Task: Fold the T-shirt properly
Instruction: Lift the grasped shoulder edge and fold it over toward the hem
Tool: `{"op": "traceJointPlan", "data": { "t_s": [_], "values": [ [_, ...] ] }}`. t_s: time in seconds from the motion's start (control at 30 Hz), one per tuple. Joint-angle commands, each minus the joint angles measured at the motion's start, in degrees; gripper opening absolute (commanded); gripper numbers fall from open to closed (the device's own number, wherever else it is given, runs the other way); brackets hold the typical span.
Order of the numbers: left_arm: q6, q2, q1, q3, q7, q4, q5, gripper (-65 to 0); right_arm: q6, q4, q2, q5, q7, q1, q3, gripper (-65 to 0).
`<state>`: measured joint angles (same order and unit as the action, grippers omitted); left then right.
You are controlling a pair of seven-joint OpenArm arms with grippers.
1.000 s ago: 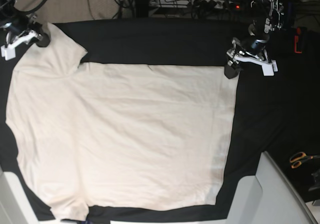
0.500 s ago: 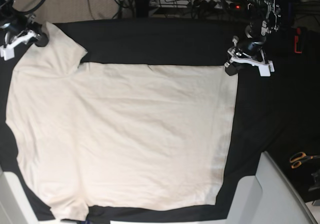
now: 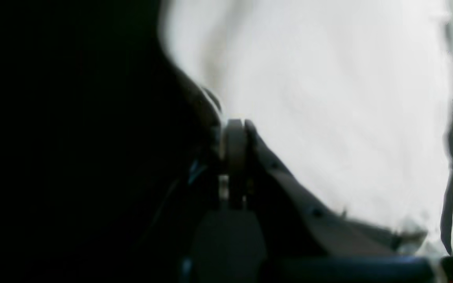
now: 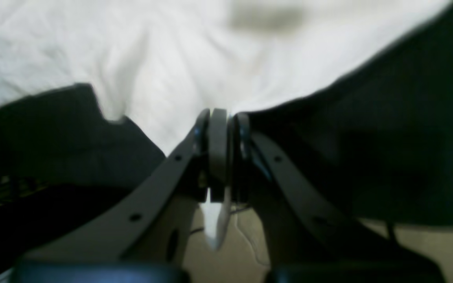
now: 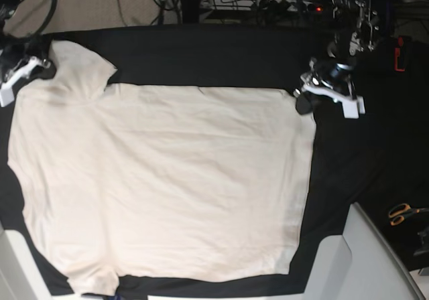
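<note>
Two grippers pinch the same garment at opposite ends of its far edge. The T-shirt (image 5: 161, 179) lies spread flat on the black table cover (image 5: 214, 55), filling most of the base view, with one short sleeve at the upper left and another at the bottom left corner.

At the upper right of that view, the left gripper (image 5: 303, 98) sits at the shirt's hem corner. Its wrist camera shows the fingers (image 3: 234, 141) pressed together, with the pale cloth (image 3: 328, 98) reaching right up to them — clamped on the fabric's edge, though the picture is blurred.

At the upper left, the right gripper (image 5: 41, 69) meets the shoulder. From its wrist camera the jaws stand clenched, and a strip of white cloth (image 4: 171, 70) runs between them and pokes out below the fingers (image 4: 218, 145).

Off the shirt, orange-handled scissors (image 5: 402, 213) lie at the right edge, well apart from the cloth, beside a pale grey surface (image 5: 362, 260) at the lower right.
</note>
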<state>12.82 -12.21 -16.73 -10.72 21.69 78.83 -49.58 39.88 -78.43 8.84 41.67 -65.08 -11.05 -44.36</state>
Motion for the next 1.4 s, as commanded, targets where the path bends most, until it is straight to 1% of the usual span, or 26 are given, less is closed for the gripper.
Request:
{"op": "traceJointPlan", "data": {
  "t_s": [0.0,0.07,0.1,0.23,0.33,0.4,0.47,0.53,0.57,0.6,0.63,0.67,0.7,0.73,0.77,0.8,0.83,0.93,0.97,1.03,1.07,1.13,1.27,1.37],
  "values": [
    [-1.3,-0.3,-0.1,-0.4,0.4,1.1,-0.6,-65.0,0.1,-1.0,2.2,0.7,0.2,1.5,-0.1,-61.8],
    [-3.7,-0.3,0.9,-0.6,1.2,2.0,-0.6,-65.0,0.1,-0.9,2.8,0.7,-0.4,3.7,0.0,-61.8],
    [-4.2,-0.3,1.6,-0.4,1.2,2.2,-0.6,-65.0,0.1,-0.9,3.2,0.7,-0.5,4.8,0.1,-61.8],
    [-4.5,-0.2,5.0,0.0,2.2,1.7,-0.6,-65.0,0.1,2.7,5.8,0.6,-1.3,10.1,1.8,-61.8],
    [-4.5,-0.1,8.3,0.0,6.9,1.4,-0.6,-65.0,0.1,8.2,7.9,0.6,-1.3,13.9,3.6,-61.8],
    [-4.5,-0.1,10.0,0.0,8.3,1.3,-0.6,-65.0,0.1,10.8,8.8,0.6,-1.3,15.8,4.5,-61.8],
    [-4.6,-0.1,10.4,0.0,8.3,1.6,-0.6,-65.0,0.1,11.0,8.9,0.7,-1.8,15.8,4.2,-61.5],
    [-4.6,-0.1,9.9,0.0,8.3,1.7,-0.6,-65.0,0.1,9.5,8.8,1.1,-2.5,14.3,3.5,-59.7],
    [-4.6,-0.1,9.8,0.0,8.3,1.4,-0.6,-65.0,0.1,8.6,8.4,1.9,-2.7,13.0,1.9,-57.8],
    [-4.6,-0.1,9.3,0.0,8.3,1.2,-0.6,-65.0,0.1,7.6,7.0,3.6,-2.8,11.5,-2.0,-54.6],
    [-4.6,-0.1,8.5,0.0,8.0,1.2,-0.6,-65.0,0.1,6.6,4.5,5.1,-2.9,9.7,-7.0,-49.7],
    [-4.6,-0.1,7.7,-0.4,8.0,1.3,-0.6,-65.0,-0.7,5.4,2.5,6.2,-2.9,8.1,-11.4,-42.9],
    [-4.6,-0.1,7.2,-0.5,8.0,1.6,-0.6,-65.0,-3.0,4.5,1.0,6.5,-2.9,6.9,-14.1,-33.2],
    [-4.6,-0.1,6.8,-0.6,8.0,1.7,-0.6,-65.0,-4.4,4.5,0.4,6.4,-2.7,6.1,-14.4,-21.9],
    [-4.6,-0.1,6.7,-0.6,8.0,1.7,-0.6,-65.0,-4.6,4.8,0.2,6.3,-2.4,5.5,-14.4,-13.7],
    [-4.6,-0.1,6.7,-0.6,8.0,1.7,-0.6,-65.0,-4.7,5.5,0.1,6.3,-2.3,4.8,-14.5,-9.3],
    [-4.6,-0.1,6.6,-0.4,8.0,1.7,-0.6,-65.0,-4.7,6.5,-0.3,6.5,-1.8,4.1,-14.7,-9.2],
    [-4.6,-0.1,6.6,-0.5,8.0,1.5,-0.6,-65.0,-4.4,8.3,-0.6,6.6,1.0,2.1,-14.4,-16.2],
    [-4.6,-0.1,6.6,-0.6,8.0,1.7,-0.6,-65.0,-3.7,9.0,-0.6,6.4,1.3,1.8,-14.4,-17.9],
    [-4.6,-0.2,6.6,-0.6,8.0,1.7,-0.6,-65.0,-0.7,11.8,-0.6,6.2,1.7,1.5,-14.4,-20.6],
    [-4.6,-0.2,6.6,-0.5,8.0,1.7,-0.6,-65.0,0.1,13.2,-0.4,6.2,1.7,1.5,-14.4,-21.2],
    [-4.6,-0.3,6.6,-0.4,8.0,1.7,-0.6,-65.0,0.1,15.3,-0.3,6.0,1.8,1.3,-14.4,-21.5],
    [-4.6,-0.3,6.6,-0.5,8.1,1.7,-0.6,-65.0,0.1,15.9,-0.4,4.4,3.8,0.3,-14.4,-21.3],
    [-4.6,-0.4,6.6,-0.4,8.2,1.6,-0.6,-65.0,0.1,15.9,-0.7,4.4,3.6,0.2,-14.3,-21.6]
  ]
}}
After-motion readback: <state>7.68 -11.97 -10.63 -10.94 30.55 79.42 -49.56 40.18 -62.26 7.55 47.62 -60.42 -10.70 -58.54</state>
